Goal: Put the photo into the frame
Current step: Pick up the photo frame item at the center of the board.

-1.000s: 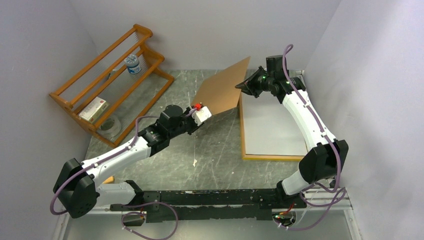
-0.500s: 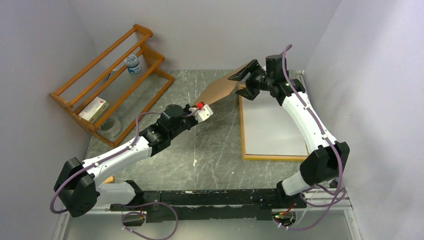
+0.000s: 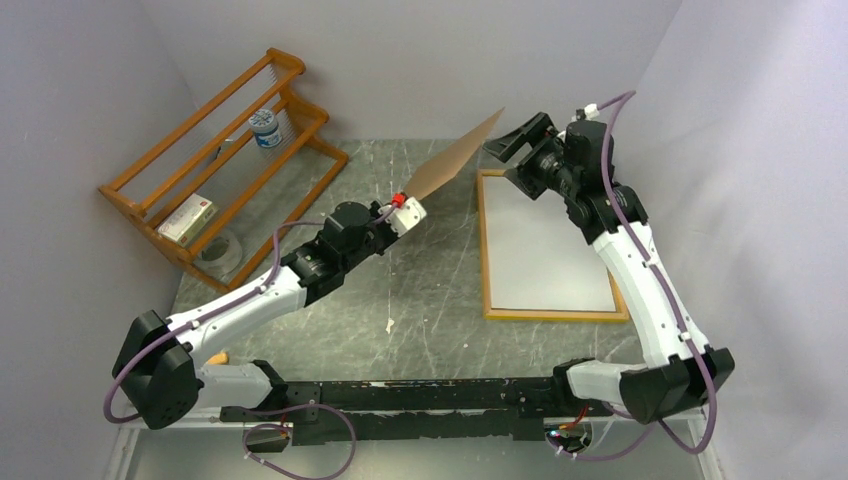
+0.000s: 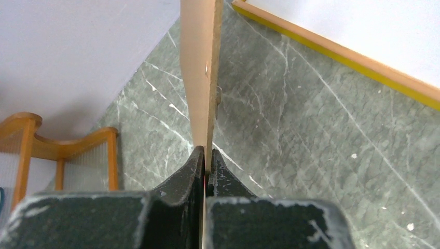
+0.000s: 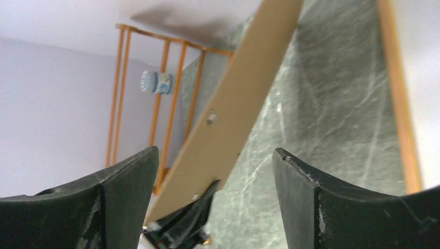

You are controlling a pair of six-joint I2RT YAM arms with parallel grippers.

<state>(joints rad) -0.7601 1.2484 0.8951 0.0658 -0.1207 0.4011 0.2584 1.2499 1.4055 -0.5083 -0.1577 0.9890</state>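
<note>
Far off to the left of both sets of fingers, an orange-brown slatted wooden rack (image 3: pixel 215 160) stands by the wall on the grey-green marbled table (image 3: pixel 420 300). It has a small white-and-blue tub (image 3: pixel 265 128) on its upper level and a flat pale box (image 3: pixel 188 220) lower down.

Next is the L gripper (image 3: pixel 408 212). Its fingers are pinched tight on the lower corner of a thin brown rectangular hardboard panel (image 3: pixel 455 165). The panel rises from between the pads, tilted, clear of the table (wrist cam sees it edge-on, straight ahead of the tips).

The panel's far upper corner ends just beside the R gripper (image 3: pixel 502 160), whose fingers stand wide apart w/ nothing held.

Under the R fingers, and well right of the L ones, lies the large rectangular frame (image 3: pixel 485 250). It is flat on the table, wood-orange side up, w/ yellow showing along its edge. A plain white sheet fills its opening and reads as the photo (image 3: pixel 545 250), white back up, print side not in view.
</note>
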